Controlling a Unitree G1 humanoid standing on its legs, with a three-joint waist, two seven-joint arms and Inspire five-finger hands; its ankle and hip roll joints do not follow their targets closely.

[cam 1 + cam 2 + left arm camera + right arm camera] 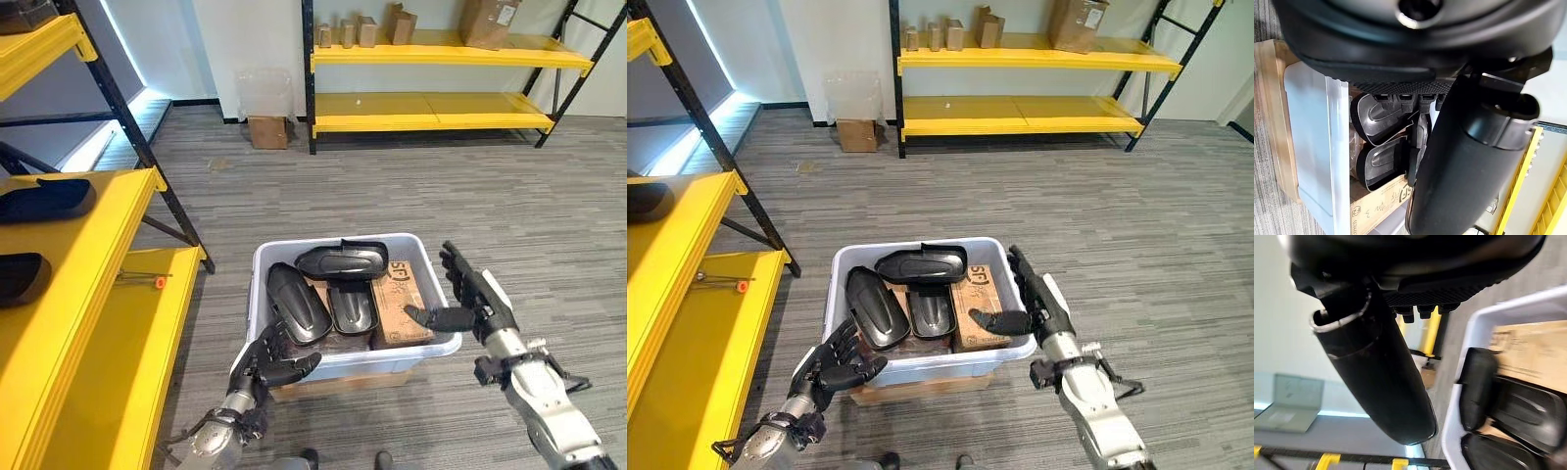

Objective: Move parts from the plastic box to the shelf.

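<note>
A pale plastic box [263,262] sits on the carpet in front of me, on a cardboard box. Inside lie three black moulded parts [343,260] and a brown cardboard carton [400,300]. One part [296,304] leans at the box's left end. My left hand [276,360] is at the box's front left corner, fingers relaxed and spread, holding nothing. At the box's right rim my right hand [472,292] is open, with straight fingers and the thumb pointing over the rim. The yellow shelf [88,284] stands to my left, with two black parts [44,199] on it.
A second yellow rack [431,51] with cardboard boxes stands against the far wall. A small brown box [266,130] and a clear bin [265,94] sit beside it. An orange-tipped tool [147,280] lies on the lower left shelf board.
</note>
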